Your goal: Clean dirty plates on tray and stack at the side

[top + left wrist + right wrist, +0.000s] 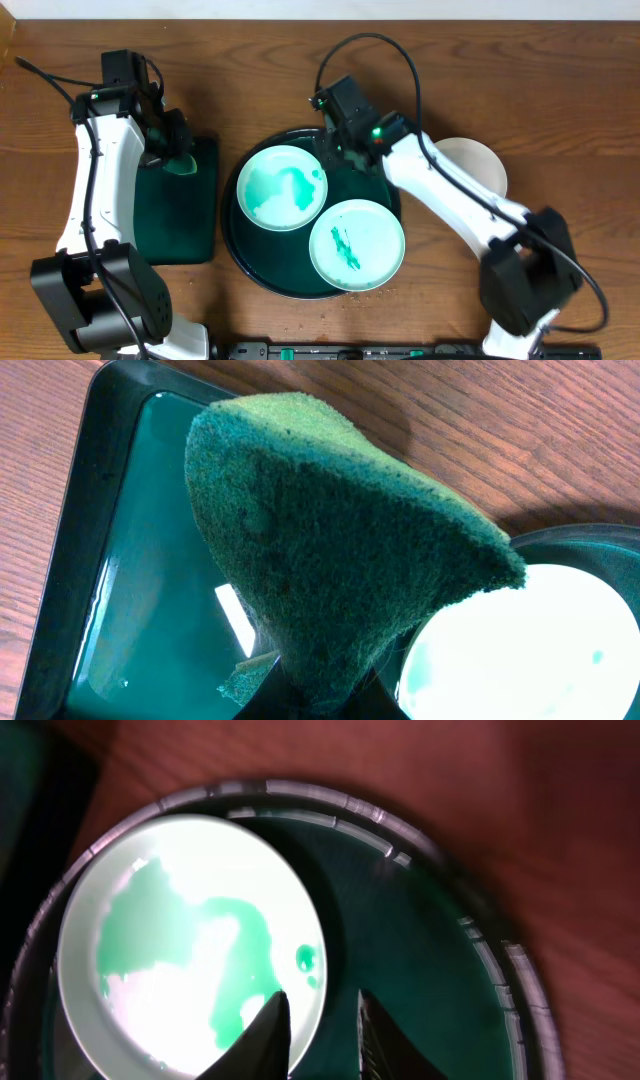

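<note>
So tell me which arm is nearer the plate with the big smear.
Right. The right arm has its jaws above the rim of that plate; the left arm holds a sponge over the rectangular tray, farther off.

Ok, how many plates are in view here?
3. A heavily smeared plate upper left on the tray, a lightly smeared plate lower right on it, a white plate off the tray to the right, partly under an arm. No others show.

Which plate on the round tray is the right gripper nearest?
The upper-left plate, with the broad teal smear: the right gripper is above its rim. The lower-right plate on the tray bears only a thin streak.
</note>
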